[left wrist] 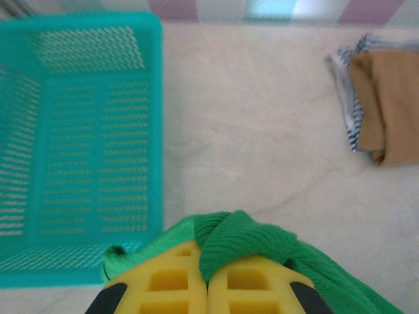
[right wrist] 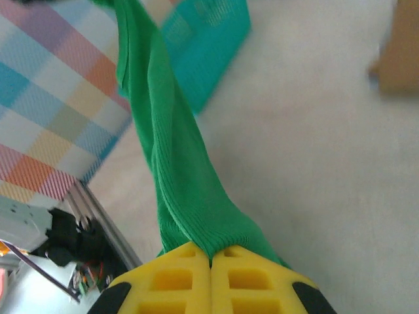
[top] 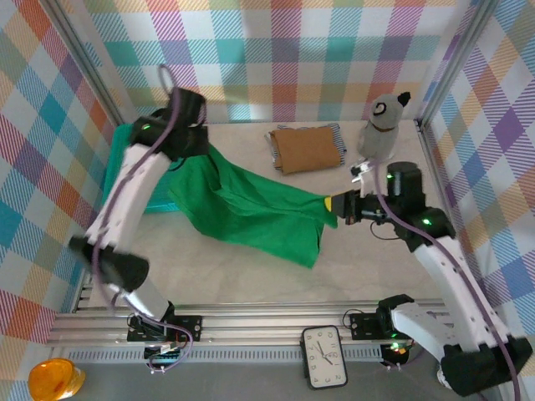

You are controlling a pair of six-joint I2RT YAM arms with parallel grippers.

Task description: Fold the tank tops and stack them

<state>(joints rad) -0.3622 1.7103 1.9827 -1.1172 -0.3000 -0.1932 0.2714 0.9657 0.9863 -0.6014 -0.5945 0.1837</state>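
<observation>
Two-arm spread of a tank top, read left to right. The basket (top: 119,177) lies just left of and below the left gripper (top: 197,139). In the left wrist view this gripper's yellow jaws are pressed together, with a bunched fold of the green top (left wrist: 243,241) pinched between them and spilling out over their tips. From this grip the cloth runs as a slack sheet across to the right gripper (top: 332,205). Its lower edge sags toward the table (top: 376,259), and whether it touches cannot be told. The tan top (top: 308,148) lies folded on the striped top (top: 339,136), ahead of both sets of jaws, well apart from the left pair and nearer the right pair. In the right wrist view the right jaws are likewise fully closed on the green cloth, which leaves their tips as a narrow, twisted band rising away to the left. Handling, as a judgement: the knit is light, soft and limp, with no stiffness of its own, so it should keep a shape only under tension or when laid flat. It should slip little against the pads. Hold is best taken at hems, straps or corners, since mid-panel pinches gather it into ropes like the one at the right jaws.
</observation>
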